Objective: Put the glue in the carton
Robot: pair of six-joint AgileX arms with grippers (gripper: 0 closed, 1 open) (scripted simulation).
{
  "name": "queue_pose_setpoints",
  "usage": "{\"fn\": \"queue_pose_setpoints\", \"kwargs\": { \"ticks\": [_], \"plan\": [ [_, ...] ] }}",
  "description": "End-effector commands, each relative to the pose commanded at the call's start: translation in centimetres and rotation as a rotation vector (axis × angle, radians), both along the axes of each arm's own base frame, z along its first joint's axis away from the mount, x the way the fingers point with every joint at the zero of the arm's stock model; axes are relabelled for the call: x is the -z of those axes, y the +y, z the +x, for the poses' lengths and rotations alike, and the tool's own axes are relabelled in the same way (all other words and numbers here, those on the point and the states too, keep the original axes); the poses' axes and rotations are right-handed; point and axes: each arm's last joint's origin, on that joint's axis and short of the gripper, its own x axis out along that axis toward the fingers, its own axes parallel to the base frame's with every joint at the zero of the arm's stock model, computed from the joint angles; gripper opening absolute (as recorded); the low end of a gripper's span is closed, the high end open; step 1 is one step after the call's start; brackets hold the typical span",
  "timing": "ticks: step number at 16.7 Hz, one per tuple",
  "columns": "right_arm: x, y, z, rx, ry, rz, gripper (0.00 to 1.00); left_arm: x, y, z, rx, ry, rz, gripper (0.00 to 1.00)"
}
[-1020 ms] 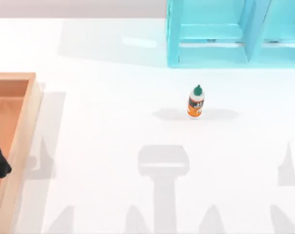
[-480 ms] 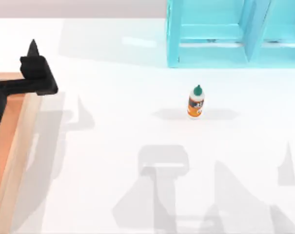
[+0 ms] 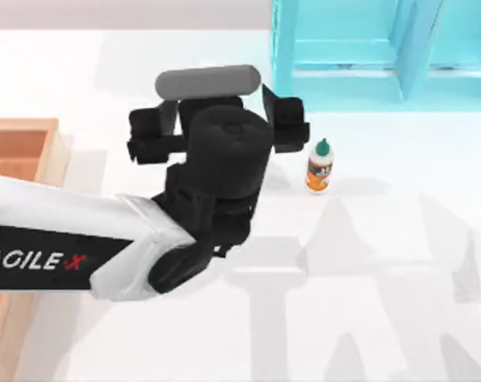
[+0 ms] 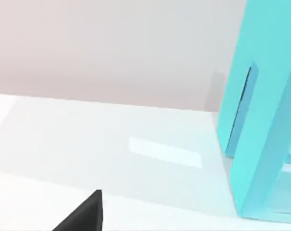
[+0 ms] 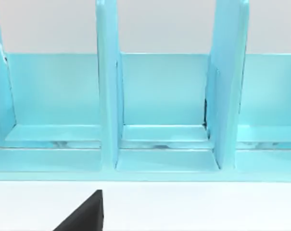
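One arm is over the middle of the counter (image 3: 399, 318) — the left one, reaching in from the top view's left edge with its black wrist above the white surface. Its tool (image 3: 218, 127) sits at the far end of that wrist, a grey bar across its top and dark finger mounts spread to either side; whether its fingers are open or closed I cannot tell. The glue (image 3: 320, 166) stands upright on the counter just to the right of the tool, apart from it, green cap up and orange label showing. Behind the glue, at the counter's far edge, stands a turquoise rack (image 3: 359, 64) with upright dividers — the right wrist view faces its compartments (image 5: 162, 96) head-on. A wooden box (image 3: 21, 151) lies at the counter's left edge, partly under the left arm.
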Motion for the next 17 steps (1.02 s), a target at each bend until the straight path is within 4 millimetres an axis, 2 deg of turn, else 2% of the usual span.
{"fn": "queue_pose_setpoints", "kwargs": {
  "ticks": [2,4,6,8,11,17],
  "plan": [
    [0.0,0.0,0.0,0.0,0.0,0.0,1.0,3.7,-4.1,-0.5,0.005,0.013,0.022,1.0],
    [0.0,0.0,0.0,0.0,0.0,0.0,1.0,7.3,-7.4,-1.6,0.011,0.017,0.038,1.0],
    [0.0,0.0,0.0,0.0,0.0,0.0,1.0,10.2,-9.7,-3.0,0.017,0.014,0.048,1.0],
    [0.0,0.0,0.0,0.0,0.0,0.0,1.0,12.4,-11.1,-4.1,0.022,0.012,0.058,1.0],
    [0.0,0.0,0.0,0.0,0.0,0.0,1.0,14.0,-11.9,-4.9,0.024,0.012,0.068,1.0],
    [0.0,0.0,0.0,0.0,0.0,0.0,1.0,14.1,-11.8,-4.4,0.022,0.014,0.07,1.0]
  ]
}}
